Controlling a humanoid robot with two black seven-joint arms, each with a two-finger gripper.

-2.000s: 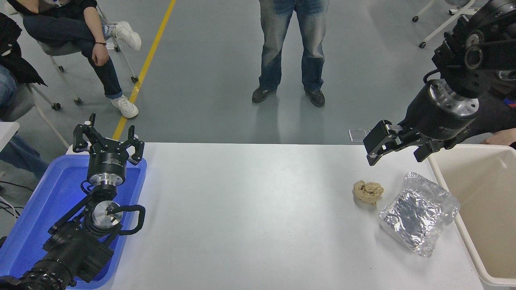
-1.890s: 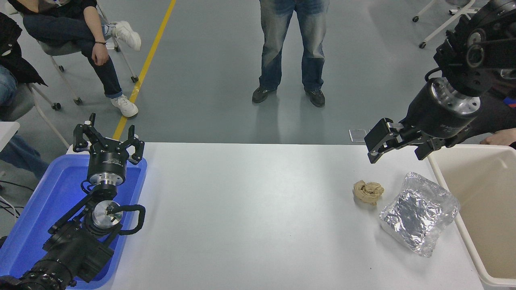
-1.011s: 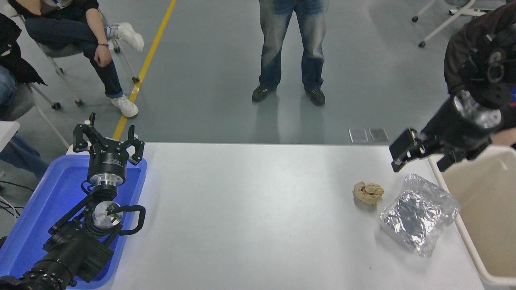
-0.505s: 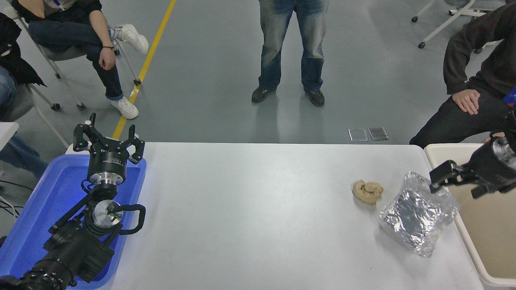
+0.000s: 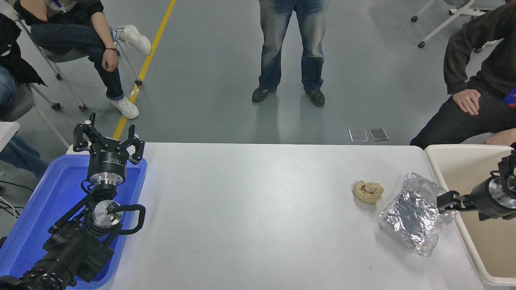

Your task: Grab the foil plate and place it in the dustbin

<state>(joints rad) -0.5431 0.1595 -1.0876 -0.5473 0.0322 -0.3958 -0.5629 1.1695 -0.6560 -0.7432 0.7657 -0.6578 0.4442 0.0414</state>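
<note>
The foil plate (image 5: 415, 213), shiny and wrinkled, lies at the table's right end, close against the dustbin (image 5: 455, 150). The dustbin is a big beige bin at the right edge, partly cut off by the picture. My right gripper (image 5: 460, 209) comes in low from the right edge, over the bin's near rim. It is open and holds nothing. One finger (image 5: 446, 200) reaches over the plate's right rim. My left gripper (image 5: 108, 139) is open and parked over the blue tray at the lower left.
A small tan paper wad (image 5: 367, 191) lies just left of the foil plate. A blue tray (image 5: 32, 217) sits under the left arm. One person stands beyond the table's far edge and others sit at the far left and far right.
My right arm has swung from high above the table's far right down and to the right. The gripper now sits low at the foil plate's right rim. The plate has not moved.
</note>
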